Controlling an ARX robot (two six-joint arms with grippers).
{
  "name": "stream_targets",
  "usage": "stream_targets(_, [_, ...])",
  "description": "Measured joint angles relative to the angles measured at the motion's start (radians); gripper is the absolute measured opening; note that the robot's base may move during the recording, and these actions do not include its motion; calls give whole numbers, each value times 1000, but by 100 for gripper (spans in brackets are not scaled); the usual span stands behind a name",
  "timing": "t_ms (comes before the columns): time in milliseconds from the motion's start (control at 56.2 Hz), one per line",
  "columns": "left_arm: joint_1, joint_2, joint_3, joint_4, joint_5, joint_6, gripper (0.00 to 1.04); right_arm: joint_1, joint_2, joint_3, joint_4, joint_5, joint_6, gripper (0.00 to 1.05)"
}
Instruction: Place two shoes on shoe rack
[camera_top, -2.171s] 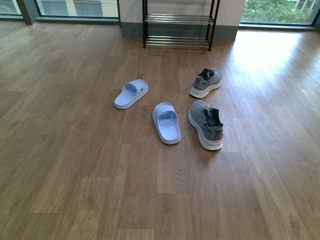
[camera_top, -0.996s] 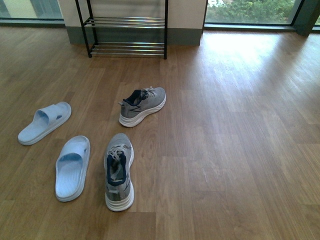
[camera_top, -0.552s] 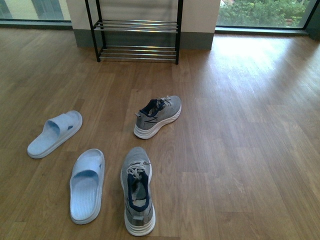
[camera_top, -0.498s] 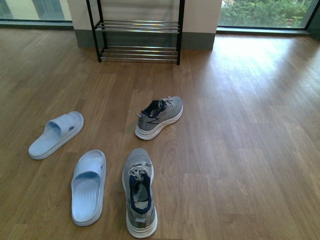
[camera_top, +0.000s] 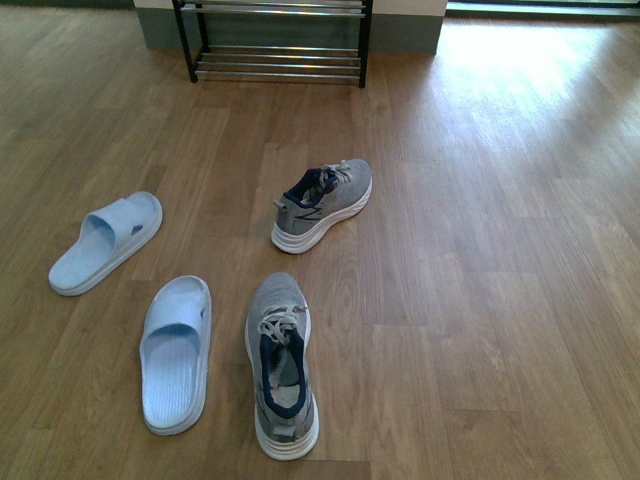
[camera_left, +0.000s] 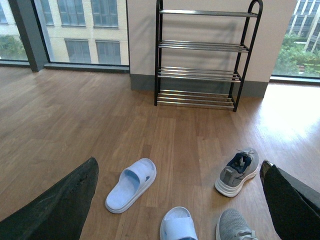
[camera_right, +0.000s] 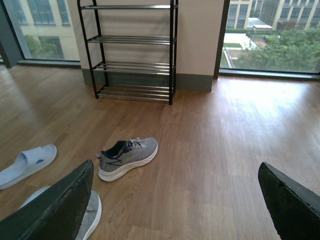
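Two grey knit sneakers lie on the wood floor: one (camera_top: 324, 203) further off, tilted toward the rack, and one (camera_top: 281, 362) close to me, heel nearest. Two pale blue slides (camera_top: 107, 241) (camera_top: 177, 351) lie to their left. The black shoe rack (camera_top: 277, 42) with chrome bars stands against the far wall, its shelves bare (camera_left: 201, 47). In the left wrist view my left gripper (camera_left: 177, 200) is open high above the slides (camera_left: 131, 184). In the right wrist view my right gripper (camera_right: 175, 200) is open above bare floor, beside the far sneaker (camera_right: 128, 157). Neither arm shows in the front view.
Large windows (camera_left: 75, 30) (camera_right: 270, 35) flank the wall section behind the rack. Sunlight glares on the floor at the right (camera_top: 520, 60).
The front view has shifted: the rack has slid up toward the top edge and the shoes sit slightly higher and larger in frame. The shoes themselves have not moved on the floor.
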Motion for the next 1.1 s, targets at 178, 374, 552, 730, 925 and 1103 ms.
stream_targets(178, [-81, 697, 187, -49, -24, -647, 95, 0, 0, 0, 0, 0, 0, 95])
stream_targets(374, [-135, 1460, 328, 229, -2, -710, 95, 0, 0, 0, 0, 0, 0, 95])
stream_targets(552, [-150, 1853, 454, 311, -9, -628, 95, 0, 0, 0, 0, 0, 0, 95])
stream_targets(730, [-211, 2101, 569, 347, 31, -579, 95, 0, 0, 0, 0, 0, 0, 95])
stream_targets(925, [-266, 2256, 714, 360, 111, -531, 95, 0, 0, 0, 0, 0, 0, 95])
stream_targets(1103, [-272, 2357, 828, 339, 127, -500, 95, 0, 0, 0, 0, 0, 0, 95])
